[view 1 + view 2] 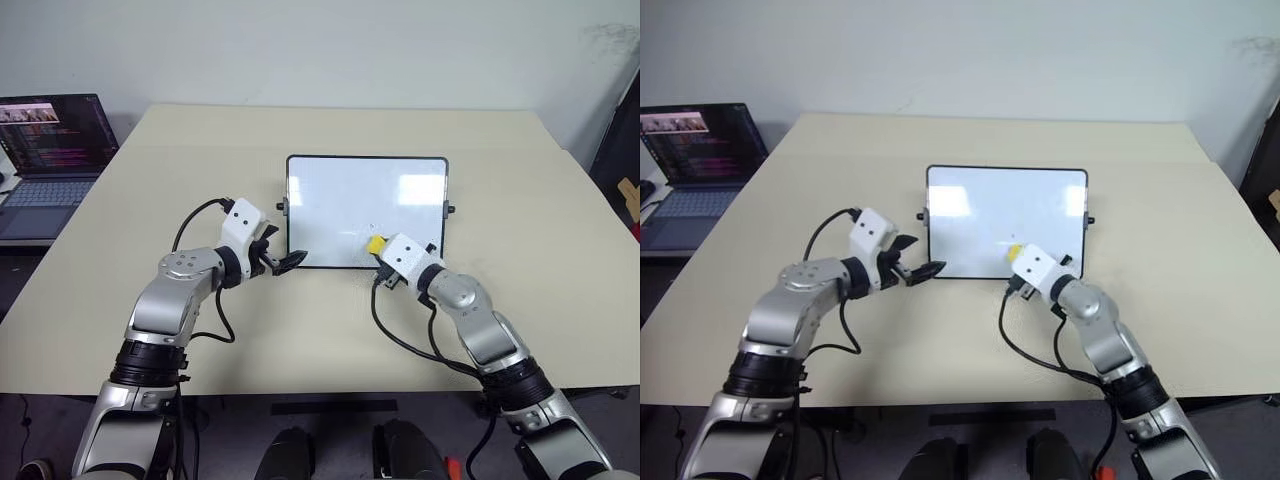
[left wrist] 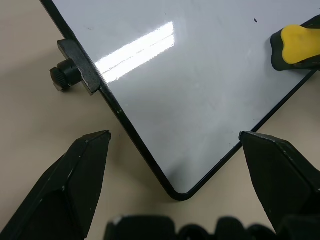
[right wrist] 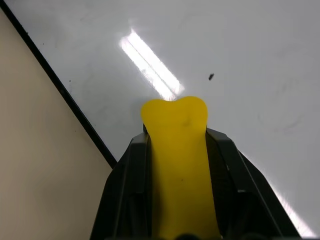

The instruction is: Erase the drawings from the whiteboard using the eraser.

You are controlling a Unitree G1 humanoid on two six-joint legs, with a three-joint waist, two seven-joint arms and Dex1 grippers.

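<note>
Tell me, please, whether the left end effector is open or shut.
Open: the left end effector has its fingers spread either side of the whiteboard corner.

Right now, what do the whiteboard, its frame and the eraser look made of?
Whiteboard: glossy coated surface, judging by sharp lamp reflections. Frame: thin black, probably plastic, slight sheen. Eraser: matte yellow, soft foam or rubber by its rounded, dented end; unsure which.

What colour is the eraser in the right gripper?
Yellow; the eraser shows best in the right wrist view.

Glossy white whiteboard [image 1: 350, 205], matt beige table [image 1: 520, 200], smooth yellow eraser [image 3: 180, 165], matt black plastic fingers [image 2: 75, 185]
</note>
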